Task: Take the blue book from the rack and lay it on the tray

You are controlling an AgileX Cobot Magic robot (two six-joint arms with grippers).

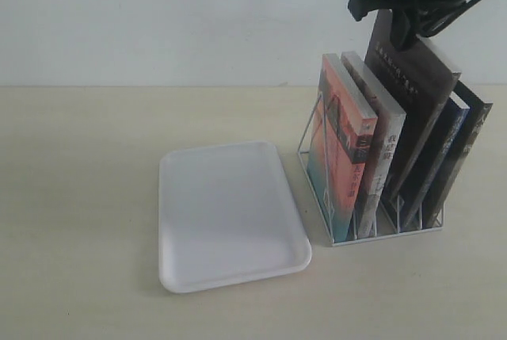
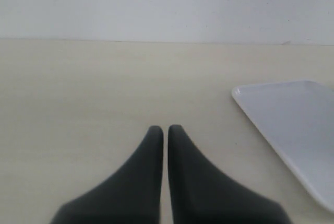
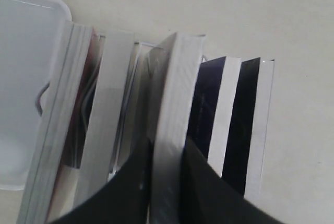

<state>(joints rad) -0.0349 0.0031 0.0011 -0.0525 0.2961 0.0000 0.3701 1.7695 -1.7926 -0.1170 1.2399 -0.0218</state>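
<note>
The wire rack [image 1: 386, 234] holds several upright books on the right of the table. My right gripper [image 1: 408, 31] is above it, shut on the top edge of the dark brown-black book [image 1: 409, 90], which stands higher than the others. In the right wrist view the fingers [image 3: 206, 187] clamp that book's white page edge [image 3: 175, 93]. The blue book [image 1: 438, 152] sits one slot further right, its navy cover [image 3: 209, 98] beside the held book and free of the gripper. The white tray [image 1: 230, 278] lies flat left of the rack. My left gripper [image 2: 165, 131] is shut on nothing above bare table.
An orange-pink book [image 1: 341, 146] and a white-spined book [image 1: 382, 138] fill the rack's left slots, and a black book [image 1: 469, 138] fills the far right one. The tray's corner [image 2: 292, 119] lies to one side of my left gripper. A pale wall runs behind the table.
</note>
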